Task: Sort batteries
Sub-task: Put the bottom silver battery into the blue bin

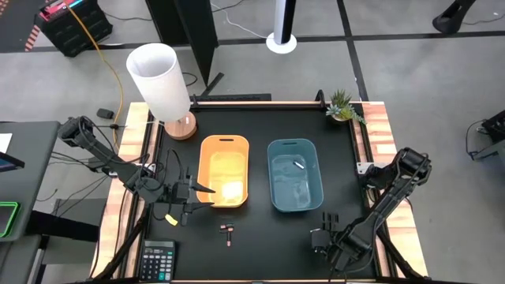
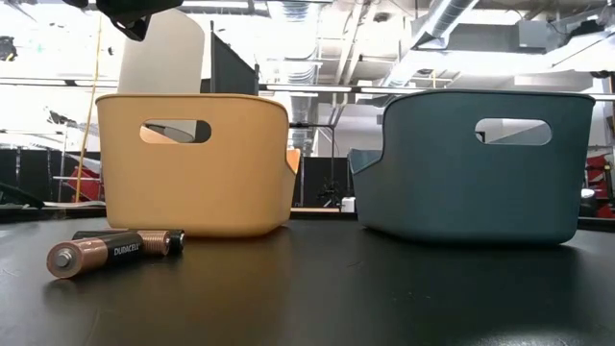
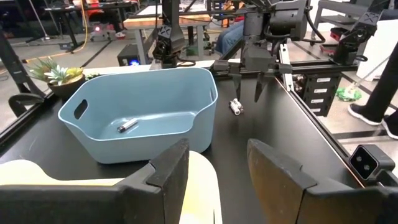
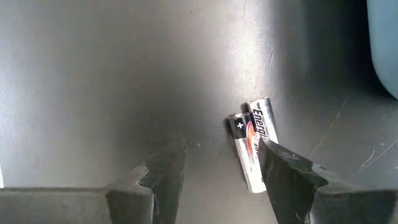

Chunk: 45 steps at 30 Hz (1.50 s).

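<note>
1. Right gripper (image 4: 217, 180): jaws open and empty, low over the black table (image 4: 93, 74). Two silver batteries (image 4: 254, 146) lie side by side just ahead, against the inner face of one finger.
2. Left gripper (image 3: 217, 168): jaws open and empty, above the orange bin (image 1: 225, 170) rim.
3. One silver battery (image 3: 128, 125) lies in the blue bin (image 3: 93, 134).
4. Two copper-ended batteries (image 2: 110, 252) lie before the orange bin, clear of both jaws.

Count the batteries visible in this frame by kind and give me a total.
Duracell batteries, copper and black, on the table: 2
Energizer batteries, silver, on the table: 2
Silver battery in the blue bin, brand unreadable: 1
Total: 5 in view; the orange bin contents cannot be made out.
</note>
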Each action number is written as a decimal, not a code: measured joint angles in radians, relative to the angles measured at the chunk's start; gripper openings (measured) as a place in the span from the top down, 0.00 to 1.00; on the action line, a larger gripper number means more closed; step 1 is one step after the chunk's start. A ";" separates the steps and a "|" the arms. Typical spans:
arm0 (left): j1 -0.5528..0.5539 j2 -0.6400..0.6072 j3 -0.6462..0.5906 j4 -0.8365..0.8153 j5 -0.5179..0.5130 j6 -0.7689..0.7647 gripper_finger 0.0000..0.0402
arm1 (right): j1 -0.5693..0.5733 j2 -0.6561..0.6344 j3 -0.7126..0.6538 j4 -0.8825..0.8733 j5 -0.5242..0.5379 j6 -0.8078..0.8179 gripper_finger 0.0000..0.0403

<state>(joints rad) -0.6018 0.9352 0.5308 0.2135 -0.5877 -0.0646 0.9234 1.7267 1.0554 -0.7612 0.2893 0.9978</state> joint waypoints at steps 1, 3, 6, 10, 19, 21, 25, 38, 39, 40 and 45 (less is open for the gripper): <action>0.000 0.000 0.000 0.000 0.000 0.000 0.61 | 0.000 0.000 0.000 0.000 0.000 0.001 0.46; 0.000 0.000 0.000 -0.001 0.000 0.000 0.61 | 0.000 0.000 0.000 -0.001 0.000 0.004 0.46; 0.000 0.000 0.000 -0.008 0.000 0.000 0.61 | 0.002 0.002 0.000 -0.001 0.000 0.008 0.46; 0.000 0.000 0.000 -0.011 0.000 0.000 0.61 | 0.010 0.004 0.000 -0.016 0.000 0.036 0.46; 0.000 0.000 0.000 -0.016 0.000 0.001 0.61 | 0.034 0.014 0.000 -0.037 0.001 0.086 0.46; 0.000 0.000 0.000 -0.016 0.000 0.000 0.61 | 0.034 0.014 0.000 -0.039 0.001 0.095 0.46; 0.000 0.000 0.000 -0.016 0.000 0.001 0.61 | 0.033 0.014 0.000 -0.046 0.001 0.099 0.46; 0.000 0.000 0.000 -0.021 0.000 0.001 0.61 | 0.030 0.014 0.000 -0.049 0.002 0.119 0.46; 0.000 0.000 0.000 -0.021 0.000 0.001 0.61 | 0.030 0.014 0.000 -0.048 0.002 0.121 0.46; 0.000 0.000 0.000 -0.021 0.000 0.001 0.61 | 0.030 0.014 0.000 -0.046 0.002 0.121 0.46; 0.000 0.000 0.000 -0.021 0.000 0.001 0.61 | 0.030 0.014 0.000 -0.043 0.003 0.128 0.46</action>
<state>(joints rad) -0.6015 0.9356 0.5304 0.1921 -0.5873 -0.0635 0.9531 1.7412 1.0550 -0.8041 0.2924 1.1262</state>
